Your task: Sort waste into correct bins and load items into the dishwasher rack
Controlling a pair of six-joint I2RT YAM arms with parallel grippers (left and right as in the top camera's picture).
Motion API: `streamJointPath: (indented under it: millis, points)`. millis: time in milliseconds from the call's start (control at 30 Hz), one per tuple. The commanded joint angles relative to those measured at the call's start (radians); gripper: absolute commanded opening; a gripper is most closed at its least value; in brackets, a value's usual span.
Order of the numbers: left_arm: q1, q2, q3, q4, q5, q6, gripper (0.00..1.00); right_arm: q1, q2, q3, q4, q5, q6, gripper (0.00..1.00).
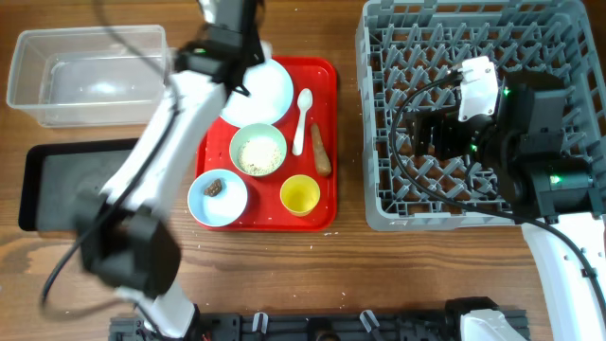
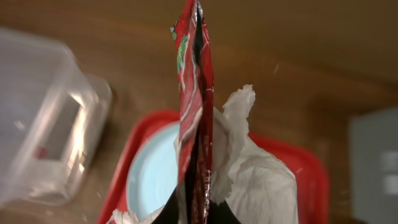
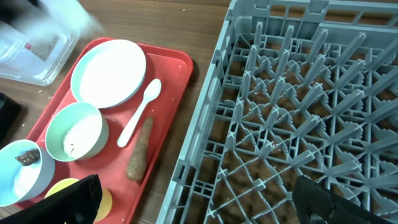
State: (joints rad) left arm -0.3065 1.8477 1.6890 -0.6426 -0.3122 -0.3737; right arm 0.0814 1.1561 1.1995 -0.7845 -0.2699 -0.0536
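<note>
Left gripper [image 2: 196, 216] clamps the red snack wrapper [image 2: 194, 93] and crumpled white tissue [image 2: 249, 168] above the pale blue round plate [image 2: 152, 174]. Right gripper [image 1: 424, 137] hangs over the large grey plastic dishwasher rack [image 1: 417, 216], its fingers apart and holding nothing. The rack is empty, and nothing looks sorted yet.

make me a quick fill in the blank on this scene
The left pincer grips a red wrapper and a white ___.
The mint green bowl holds white ___.
Beside the pale blue bowl stands a small yellow ___.
The white spoon lies on the ___ tray.
Missing: tissue, rice, cup, red.
</note>
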Motion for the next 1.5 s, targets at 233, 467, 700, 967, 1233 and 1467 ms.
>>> streamJointPath:
  millis: [233,467,700,967,1233,1467]
  points:
    - [0.353,-0.065,0.013,-0.027,0.001,0.150,0.04,0.000,0.007,0.019,0.014,-0.021,0.005,1.00]
    - [0.467,0.133,0.013,-0.016,0.008,0.161,0.04,0.000,0.007,0.019,0.012,-0.021,0.005,1.00]
    - [0.482,0.213,0.013,-0.004,0.008,0.161,1.00,0.000,0.007,0.019,0.014,-0.021,0.005,1.00]
    - [0.456,-0.023,0.013,-0.159,0.168,0.160,1.00,0.000,0.007,0.019,0.034,-0.021,0.005,1.00]
    - [0.322,-0.103,0.013,-0.455,0.487,0.034,1.00,0.000,0.007,0.019,0.038,-0.021,0.026,1.00]
    - [0.150,-0.101,0.013,-0.460,0.443,-0.056,1.00,0.000,0.007,0.019,0.041,-0.021,0.031,1.00]
